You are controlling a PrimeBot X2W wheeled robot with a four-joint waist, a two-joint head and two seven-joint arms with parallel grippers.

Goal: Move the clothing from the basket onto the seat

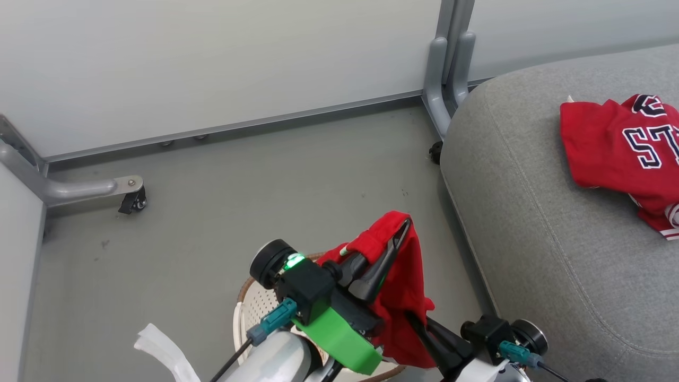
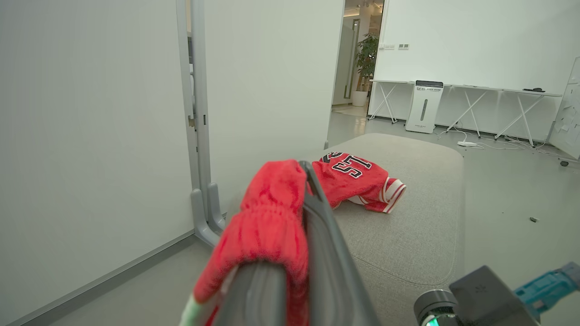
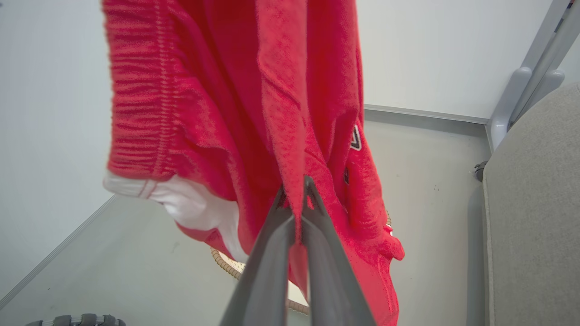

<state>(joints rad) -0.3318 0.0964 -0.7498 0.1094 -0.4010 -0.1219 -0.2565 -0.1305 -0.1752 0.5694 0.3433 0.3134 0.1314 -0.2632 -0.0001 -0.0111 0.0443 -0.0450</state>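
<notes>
A red garment (image 1: 403,297) with white patches hangs above the basket (image 1: 249,310), whose brown rim shows under my arms. My left gripper (image 1: 404,225) is shut on the garment's bunched top edge (image 2: 272,213), its tip (image 2: 304,165) pointing toward the seat. Lower down, my right gripper (image 1: 412,318) is shut on a fold of the same red garment (image 3: 226,113); its fingers (image 3: 297,192) pinch the cloth. The basket rim (image 3: 226,267) lies below. A red jersey (image 1: 620,143) with navy letters lies on the grey seat (image 1: 557,254), and the jersey (image 2: 353,176) shows again on the seat (image 2: 408,235).
White partition panels stand behind, with a grey post (image 1: 451,79) at the seat's corner and a castered foot (image 1: 132,199) at the left. Grey floor (image 1: 265,185) lies between the basket and the panels. The seat's edge (image 3: 534,203) is close on the right.
</notes>
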